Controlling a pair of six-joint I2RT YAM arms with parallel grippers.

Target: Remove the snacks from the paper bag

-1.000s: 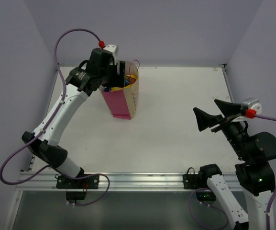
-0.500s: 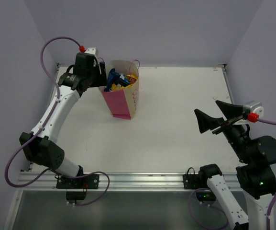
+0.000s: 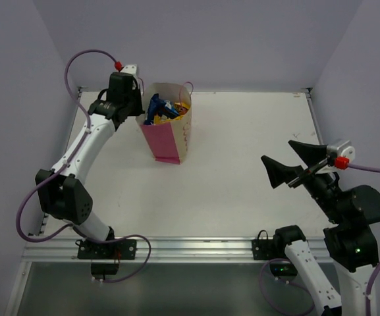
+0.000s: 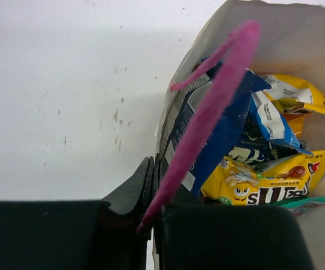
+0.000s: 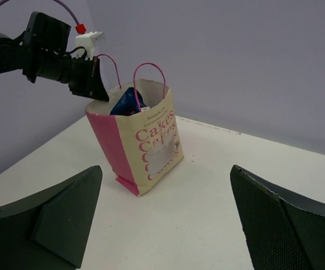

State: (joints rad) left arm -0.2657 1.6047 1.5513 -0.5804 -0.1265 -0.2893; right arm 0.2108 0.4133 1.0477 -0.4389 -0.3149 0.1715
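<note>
The paper bag (image 3: 171, 135) stands upright at the back left of the table, cream with pink sides and a red "Cakes" print (image 5: 154, 140). Its mouth is open, showing snacks (image 3: 163, 108): a blue wrapper (image 4: 230, 126), yellow pouches (image 4: 263, 180) and a teal edge. My left gripper (image 3: 139, 109) (image 4: 155, 164) is shut on the bag's left rim, with the pink string handle (image 4: 218, 95) coming out between its fingers. My right gripper (image 3: 278, 151) (image 5: 165, 169) hovers open at the right, well away from the bag and holding nothing.
The white table (image 3: 242, 145) is bounded by lilac walls at the back and both sides. An aluminium rail (image 3: 190, 247) runs along the near edge, where both arm bases are bolted. Purple cables loop off each wrist.
The left gripper moved from above the bag's mouth down to its left rim and shut there. The right arm shifted slightly, still open.
</note>
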